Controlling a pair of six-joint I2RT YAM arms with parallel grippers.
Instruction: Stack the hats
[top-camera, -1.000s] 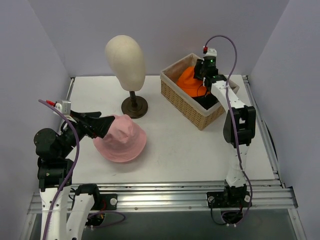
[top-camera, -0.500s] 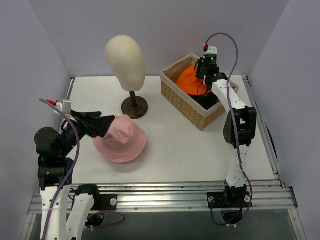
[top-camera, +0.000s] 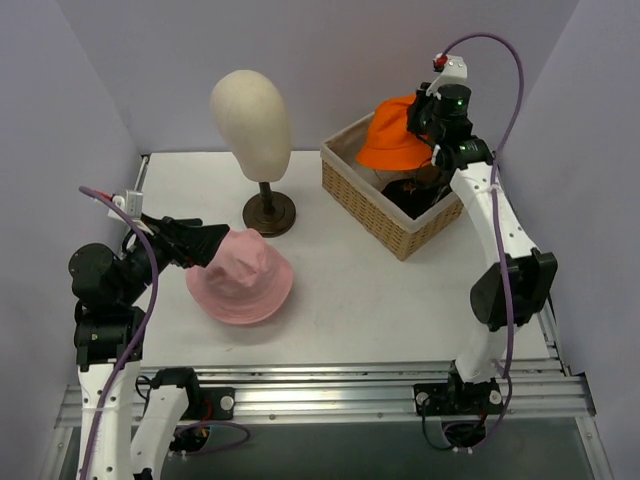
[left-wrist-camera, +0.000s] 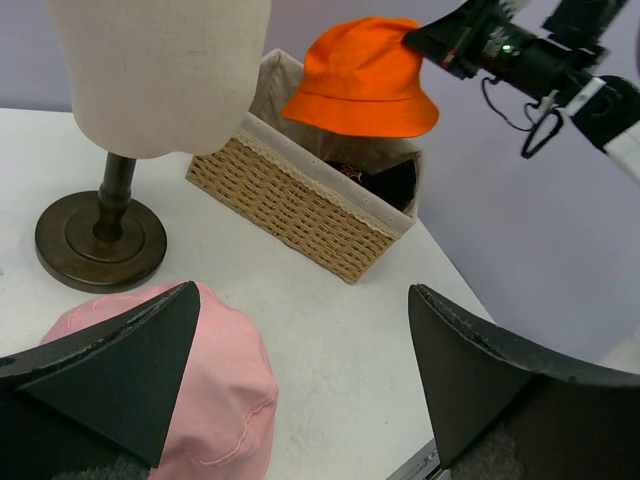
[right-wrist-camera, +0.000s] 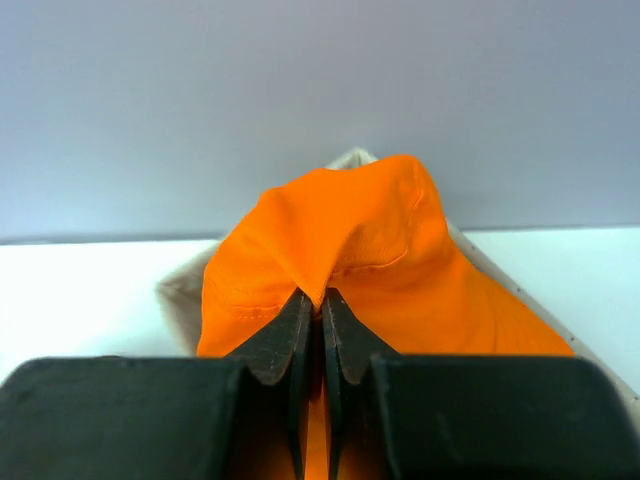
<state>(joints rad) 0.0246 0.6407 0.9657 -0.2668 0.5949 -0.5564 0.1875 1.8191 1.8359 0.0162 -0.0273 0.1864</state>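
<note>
My right gripper (top-camera: 418, 118) is shut on a pinch of the crown of the bright orange bucket hat (top-camera: 392, 136) and holds it in the air above the wicker basket (top-camera: 375, 205); the pinch shows in the right wrist view (right-wrist-camera: 321, 300). The orange hat also shows in the left wrist view (left-wrist-camera: 362, 80). A black cap (top-camera: 412, 195) lies inside the basket. The pale pink bucket hat (top-camera: 243, 278) lies flat on the table at the left. My left gripper (top-camera: 205, 243) is open, high above the table; the pink hat shows in the left wrist view (left-wrist-camera: 190, 400). The tan cap is out of view.
A cream mannequin head (top-camera: 251, 112) on a dark round stand (top-camera: 269, 213) rises behind the pink hat. The basket sits at the back right, near the right table edge. Purple walls close in on three sides.
My right gripper has risen with the orange hat, lifting it out of the basket. The left arm has hardly moved.
</note>
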